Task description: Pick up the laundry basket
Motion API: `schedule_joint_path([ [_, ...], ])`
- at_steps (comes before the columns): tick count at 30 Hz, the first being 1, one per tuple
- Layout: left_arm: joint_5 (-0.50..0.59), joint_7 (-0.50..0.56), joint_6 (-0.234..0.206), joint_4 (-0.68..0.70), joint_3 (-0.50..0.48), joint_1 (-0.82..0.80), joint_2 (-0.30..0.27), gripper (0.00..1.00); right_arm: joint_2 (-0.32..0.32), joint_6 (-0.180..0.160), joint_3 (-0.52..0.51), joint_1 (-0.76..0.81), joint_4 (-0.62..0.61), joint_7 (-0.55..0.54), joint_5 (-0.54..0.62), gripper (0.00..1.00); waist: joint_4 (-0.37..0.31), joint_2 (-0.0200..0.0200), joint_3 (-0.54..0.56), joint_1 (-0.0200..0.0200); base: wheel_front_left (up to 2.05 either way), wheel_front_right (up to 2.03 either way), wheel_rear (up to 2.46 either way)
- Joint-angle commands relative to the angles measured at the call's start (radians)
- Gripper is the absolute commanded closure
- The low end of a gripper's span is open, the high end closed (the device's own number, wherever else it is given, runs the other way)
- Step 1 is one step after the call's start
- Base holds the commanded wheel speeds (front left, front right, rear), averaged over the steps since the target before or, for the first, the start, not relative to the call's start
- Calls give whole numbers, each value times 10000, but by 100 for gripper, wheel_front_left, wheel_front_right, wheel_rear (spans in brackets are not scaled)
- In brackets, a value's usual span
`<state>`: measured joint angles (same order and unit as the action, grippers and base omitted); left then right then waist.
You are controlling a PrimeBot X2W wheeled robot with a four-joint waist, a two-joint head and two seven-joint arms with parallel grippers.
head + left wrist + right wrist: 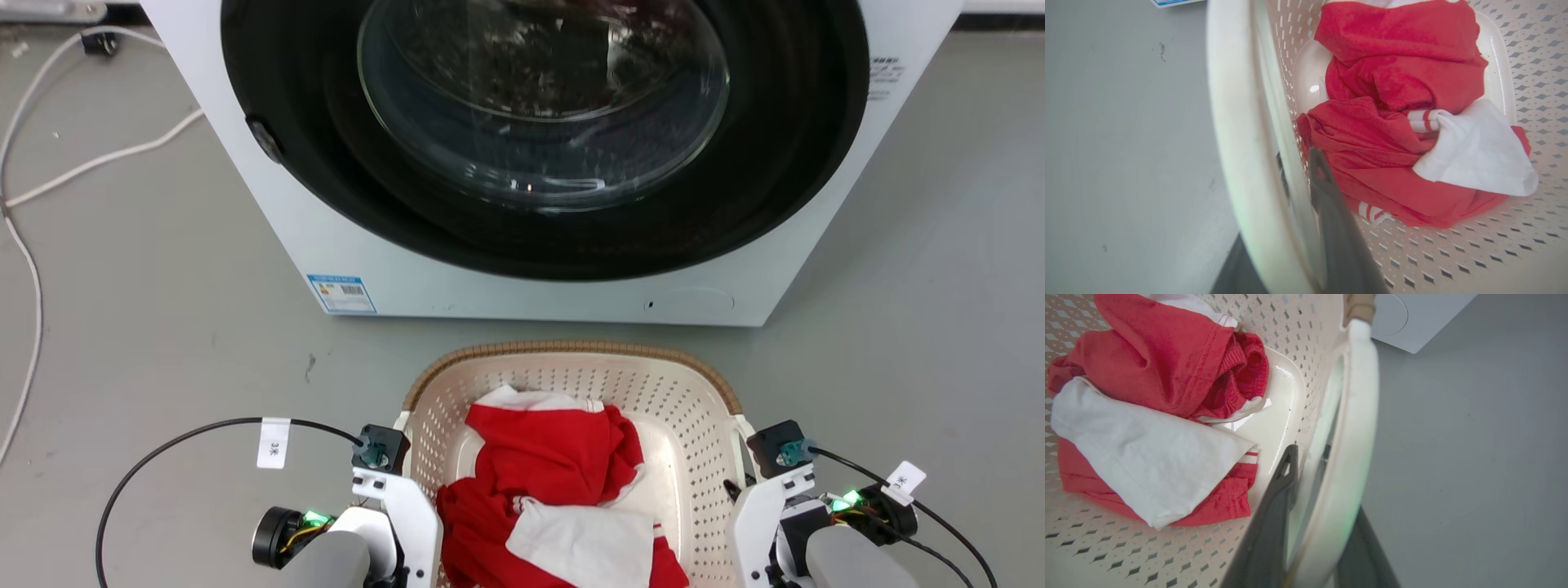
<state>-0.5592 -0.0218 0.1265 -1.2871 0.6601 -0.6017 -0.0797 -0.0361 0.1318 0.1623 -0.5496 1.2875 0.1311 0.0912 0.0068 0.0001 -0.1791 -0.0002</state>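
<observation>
Standing on the grey floor [163,310] just before the washing machine [326,245], a bare strip between, the laundry basket [571,351] has open floor at both sides. The left gripper [1300,175] and right gripper [1308,457] each pinch a side handle, one finger inside, one outside. Machine's corner sticker [341,292] illegible.

Cream-white perforated laundry basket [571,384] with brown woven-look rim [571,349] holds red-and-white clothes [547,465].

floor [163,269]: grey, smooth, spreading across the frame | washing machine [326,245]: standing on it, upper centre | white cable [122,151]: trailing over it, upper left | laundry basket [571,380]: sitting lower centre, just before the machine, apart from it; floor contact unclear
</observation>
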Motion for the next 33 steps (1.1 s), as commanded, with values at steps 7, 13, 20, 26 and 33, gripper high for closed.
schedule_joint_path([
  [7,-276,697,34,17,252,232,-295,100,-243,-16,1332,347,-12,-578,-1120,100,66,-1,1014,2,0,0,0],
  [13,-557,1277,35,212,586,319,-502,100,-243,-15,2057,457,-74,-1156,-1974,100,16,-1,1528,2,0,0,0],
  [20,-996,2182,37,559,1027,133,-728,100,-243,-15,2741,330,-103,-1778,-2704,100,-6,-1,1791,2,0,0,0],
  [26,-1423,2700,37,796,1384,123,-855,100,-243,-15,3305,223,-131,-2307,-3280,100,-38,-1,1938,2,0,0,0],
  [33,-1710,2718,39,847,1678,127,-917,100,-235,-13,3637,112,-101,-2314,-3583,100,-52,-1,1983,2,0,0,0],
])
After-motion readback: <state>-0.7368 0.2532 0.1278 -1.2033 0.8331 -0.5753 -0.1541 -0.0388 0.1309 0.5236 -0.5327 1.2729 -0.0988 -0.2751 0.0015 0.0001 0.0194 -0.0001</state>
